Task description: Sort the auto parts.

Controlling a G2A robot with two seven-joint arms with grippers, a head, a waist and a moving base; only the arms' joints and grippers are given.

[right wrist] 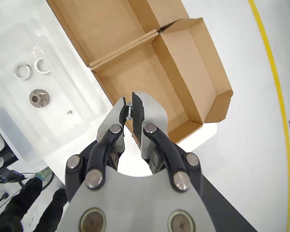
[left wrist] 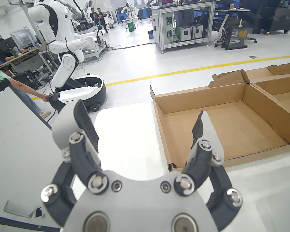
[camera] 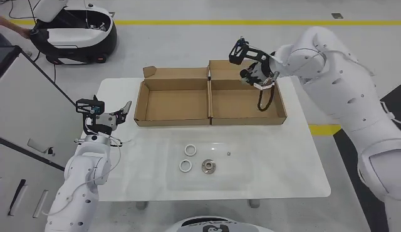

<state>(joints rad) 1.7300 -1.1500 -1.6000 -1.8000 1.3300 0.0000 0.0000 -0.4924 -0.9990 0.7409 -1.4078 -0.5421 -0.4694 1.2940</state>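
Above the right-hand brown cardboard box (camera: 238, 103) by the worktop's far edge, the right gripper (right wrist: 128, 102) pinches a small threaded metal bolt (right wrist: 128, 112), best lowered within the walls before release; the left gripper (left wrist: 140, 108) gapes.

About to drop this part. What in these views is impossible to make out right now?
- Small silver threaded part, right wrist view: the pads of the right claw cover most of it, so its full shape is unclear.
- Tiny silver piece in the clear plastic tray, top view: too small to identify.
- Right-hand brown cardboard box, top view: the right arm hides part of its floor.
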